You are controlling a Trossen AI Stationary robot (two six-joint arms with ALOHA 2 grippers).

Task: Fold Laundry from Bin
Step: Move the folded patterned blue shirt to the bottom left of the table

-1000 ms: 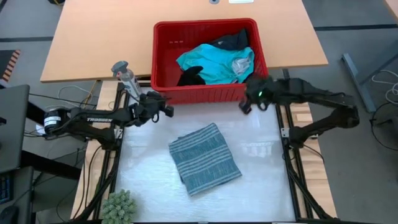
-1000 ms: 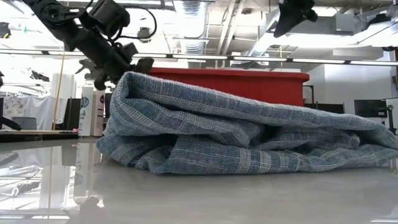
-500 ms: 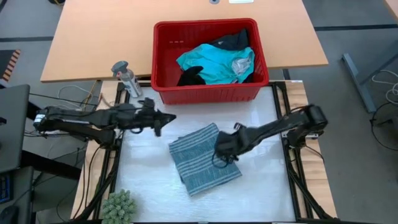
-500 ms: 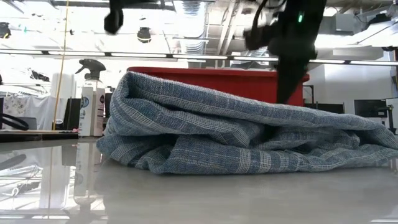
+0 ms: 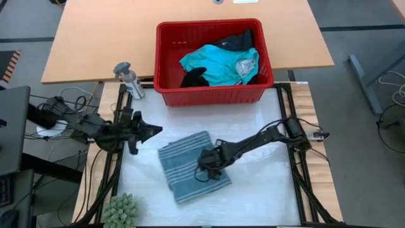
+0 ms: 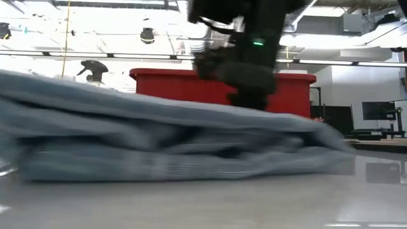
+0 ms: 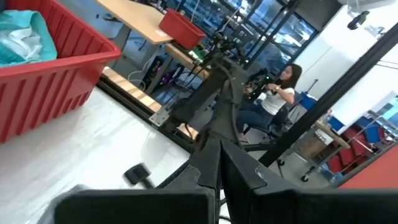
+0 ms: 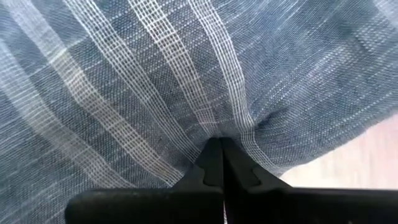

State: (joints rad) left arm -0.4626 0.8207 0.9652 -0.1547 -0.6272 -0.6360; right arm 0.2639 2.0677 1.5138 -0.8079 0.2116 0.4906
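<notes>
- Plant (image 5: 120,209) at table's near-left corner; grey spray bottle (image 5: 128,80) upright at far-left, just beside the bin's left end. Neither is in play.
- Left gripper (image 5: 155,130) hovers off the table's (image 5: 266,190) left side, near the folded cloth's left edge but apart from it. Left wrist view: fingers pressed together to a point, nothing between them.
- Striped garment (image 5: 190,166), blue-grey, lies folded in a rough rectangle, centre-left on the white surface, well apart from the bin.
- Right gripper (image 5: 211,166) sits down on the cloth's right half, arm reaching in from the right edge. Right wrist view: fingertips (image 8: 219,163) closed tip-to-tip, dimpling the fabric (image 8: 155,81); a pucker radiates from the tips, so prob. pressing or lightly pinching the top layer. Can't tell whether any cloth is caught between them.
- Bin (image 5: 209,96), red, far-centre; still holds a turquoise garment (image 5: 218,63) and black ones (image 5: 193,79), heaped loosely.
- Handling (judgement): cloth is light, limp, slides easily on the glossy top. A push at one spot will drag or bunch the layers. Best hold is at a corner or folded edge, pinching all layers; mid-panel pinch lifts only the top ply.
- View diffs: high view alone gives layout and bin contents. Low view (image 6: 165,146) shows stack thickness, several layers, which overhead flattens out, w/ the right gripper (image 6: 245,73) bearing on top. Right wrist view alone shows the weave and contact dimple. Left wrist view shows the bin's ribbed wall (image 7: 43,87) and a seated person (image 7: 280,93) in the room behind.
</notes>
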